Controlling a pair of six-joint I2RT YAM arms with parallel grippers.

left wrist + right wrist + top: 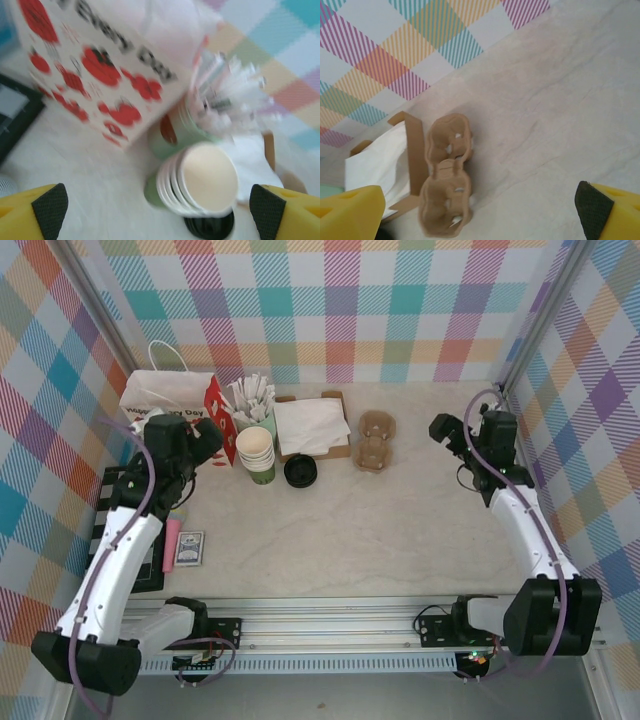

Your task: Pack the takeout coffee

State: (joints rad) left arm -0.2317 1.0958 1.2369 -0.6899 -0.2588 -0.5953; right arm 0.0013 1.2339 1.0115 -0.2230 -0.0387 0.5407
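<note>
Two claws are seen. The left claw and the right claw are each spread wide, with nothing held between the black-padded yellow tips. Nearest, at 8 o'clock on the pale, stone-patterned counter, one small card box is laid flat. Toward 11 o'clock of the counter's centre, one stack of black cup lids is stood. Its round black plastic top is shown from above. Just beside it, at its 10 o'clock, one stack of cream-rimmed paper cups is stood, its rims too blurred to be counted. Farther off are lined up one two-welled moulded pulp carrier, one cardboard tray of white napkins, one cup of paper-wrapped sticks and one red-printed white paper bag.
</note>
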